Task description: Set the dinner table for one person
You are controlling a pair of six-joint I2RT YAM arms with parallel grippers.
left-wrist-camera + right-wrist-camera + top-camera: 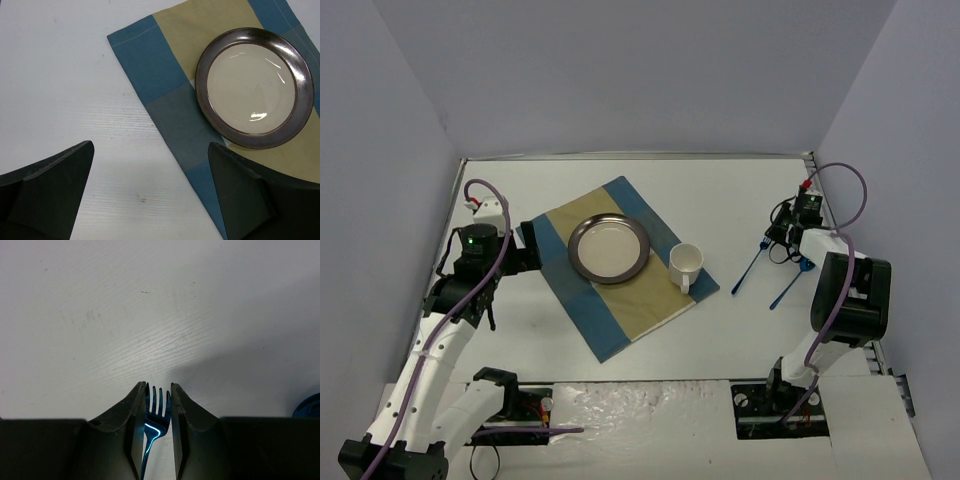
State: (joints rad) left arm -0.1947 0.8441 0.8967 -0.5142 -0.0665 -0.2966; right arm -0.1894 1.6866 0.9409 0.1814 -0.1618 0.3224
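The right hand (158, 390), well right of the plate (609, 249), pinches the blue fork (157, 409), evidently for placing; the left hand (151, 145) beside the plate gapes empty.

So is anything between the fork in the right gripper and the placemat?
Only bare table lies between the blue fork, clamped in the right gripper, and the striped mat. The white cup stands on the mat's corner nearest the fork, beside the plate.

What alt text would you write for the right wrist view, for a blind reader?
The right gripper is shut on the head of a blue fork, tines pointing away from the camera, against the white dinner table. A blue object is cut off at the right edge.
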